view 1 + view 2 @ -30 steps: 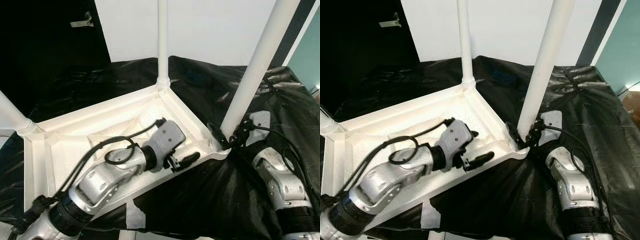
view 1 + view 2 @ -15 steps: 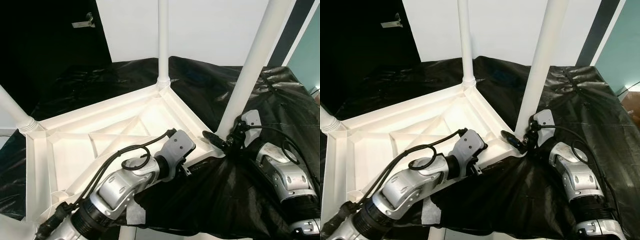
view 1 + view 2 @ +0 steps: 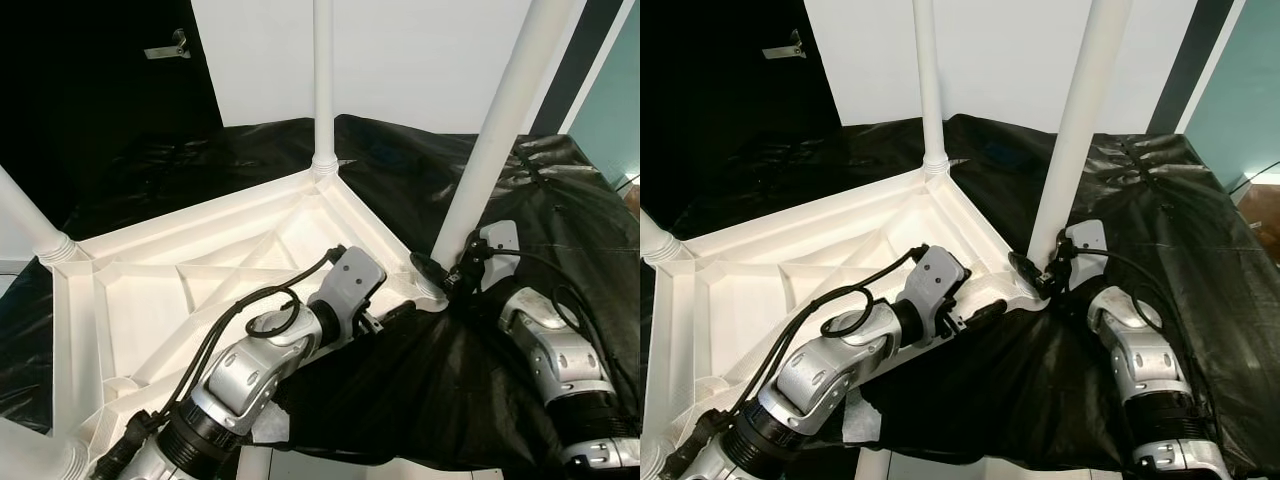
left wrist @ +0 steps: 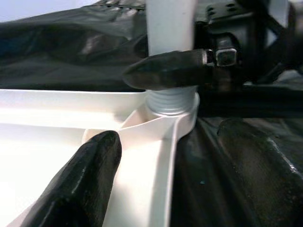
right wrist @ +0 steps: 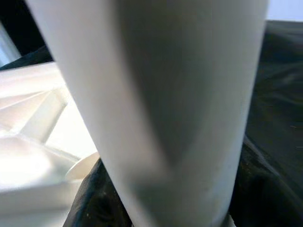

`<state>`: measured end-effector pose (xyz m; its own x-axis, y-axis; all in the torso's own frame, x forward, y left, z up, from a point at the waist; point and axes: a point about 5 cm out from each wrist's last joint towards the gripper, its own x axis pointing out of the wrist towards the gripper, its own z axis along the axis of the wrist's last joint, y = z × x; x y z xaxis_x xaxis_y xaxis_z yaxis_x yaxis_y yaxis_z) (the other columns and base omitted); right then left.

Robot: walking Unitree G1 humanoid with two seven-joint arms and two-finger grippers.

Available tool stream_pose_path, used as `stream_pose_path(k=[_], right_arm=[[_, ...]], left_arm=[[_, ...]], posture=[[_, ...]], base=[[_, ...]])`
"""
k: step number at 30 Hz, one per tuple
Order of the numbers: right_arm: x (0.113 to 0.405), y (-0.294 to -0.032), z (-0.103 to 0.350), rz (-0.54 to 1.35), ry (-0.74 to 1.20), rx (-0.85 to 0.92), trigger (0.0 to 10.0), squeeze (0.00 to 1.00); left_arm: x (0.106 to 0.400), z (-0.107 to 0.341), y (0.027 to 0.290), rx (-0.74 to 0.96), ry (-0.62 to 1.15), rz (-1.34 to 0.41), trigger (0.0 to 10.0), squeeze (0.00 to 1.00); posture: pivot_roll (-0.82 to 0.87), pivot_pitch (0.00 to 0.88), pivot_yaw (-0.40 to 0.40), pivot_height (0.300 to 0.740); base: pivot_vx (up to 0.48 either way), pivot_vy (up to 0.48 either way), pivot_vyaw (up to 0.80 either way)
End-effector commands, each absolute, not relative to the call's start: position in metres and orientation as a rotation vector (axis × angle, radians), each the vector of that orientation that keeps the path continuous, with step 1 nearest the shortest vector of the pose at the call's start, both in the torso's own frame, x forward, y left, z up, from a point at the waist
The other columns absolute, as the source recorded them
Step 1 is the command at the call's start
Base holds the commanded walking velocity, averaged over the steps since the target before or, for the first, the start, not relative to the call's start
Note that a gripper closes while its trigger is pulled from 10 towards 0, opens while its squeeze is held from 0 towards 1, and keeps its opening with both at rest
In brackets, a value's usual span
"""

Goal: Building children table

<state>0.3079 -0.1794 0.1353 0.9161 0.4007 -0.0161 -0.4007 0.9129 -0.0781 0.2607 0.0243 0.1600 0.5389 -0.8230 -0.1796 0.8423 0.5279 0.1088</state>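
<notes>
On black sheet (image 3: 400,190), upturned tabletop (image 3: 180,290), legs (image 3: 495,130) skyward.

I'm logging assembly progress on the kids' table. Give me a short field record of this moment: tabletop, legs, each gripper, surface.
tabletop: white table top, upside down, ribbed underside up
legs: white legs upright at corners; near leg stands in its corner socket
left gripper: left gripper at the tabletop's near edge beside that socket, fingers apart
right gripper: right gripper closed on the near leg's base
surface: black plastic sheet under everything
</notes>
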Motion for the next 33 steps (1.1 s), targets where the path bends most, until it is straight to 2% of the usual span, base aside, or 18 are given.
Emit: stream_pose_path(k=[1,7,12,17,23,24,25,33], right_arm=[[0.305,-0.173,0.125,0.361,0.043,-0.085,10.0,0.00],[0.302,-0.165,0.115,0.147,0.070,-0.054,10.0,0.00],[0.301,-0.147,0.104,-0.086,0.101,0.027,10.0,0.00],[0.302,-0.128,0.109,-0.069,0.072,0.046,10.0,0.00],[0.301,-0.133,0.115,-0.068,0.035,0.032,10.0,0.00],[0.300,-0.134,0.117,-0.068,0.026,0.027,10.0,0.73],[0.299,-0.135,0.119,-0.062,0.005,0.013,10.0,1.00],[0.293,-0.143,0.129,0.003,-0.085,-0.004,10.0,1.00]], left_arm=[[0.271,0.161,0.033,0.212,0.097,-0.880,10.0,0.00],[0.279,0.164,0.042,0.230,0.083,-0.855,10.0,0.00],[0.285,0.168,0.049,0.251,0.064,-0.839,10.0,0.00],[0.286,0.169,0.051,0.265,0.056,-0.841,10.0,0.00],[0.288,0.171,0.054,0.283,0.045,-0.861,10.0,0.00],[0.288,0.171,0.055,0.284,0.046,-0.864,10.0,0.00],[0.287,0.171,0.055,0.286,0.044,-0.871,10.0,0.00],[0.282,0.170,0.052,0.292,0.042,-0.895,10.0,0.00]], posture=[[-0.05,0.000,0.000,0.740],[-0.05,0.000,0.001,0.740],[-0.04,0.000,0.003,0.740],[-0.05,0.000,0.008,0.740],[-0.04,0.000,0.003,0.740],[-0.04,0.000,0.002,0.740],[-0.05,0.000,0.003,0.740],[-0.05,0.000,-0.002,0.740]], base=[[0.000,0.000,0.00],[0.000,0.000,0.00],[0.000,0.000,0.00],[0.000,0.000,0.00],[0.000,0.000,0.00],[0.000,0.000,0.00],[0.000,0.000,0.00],[0.000,0.000,0.00]])
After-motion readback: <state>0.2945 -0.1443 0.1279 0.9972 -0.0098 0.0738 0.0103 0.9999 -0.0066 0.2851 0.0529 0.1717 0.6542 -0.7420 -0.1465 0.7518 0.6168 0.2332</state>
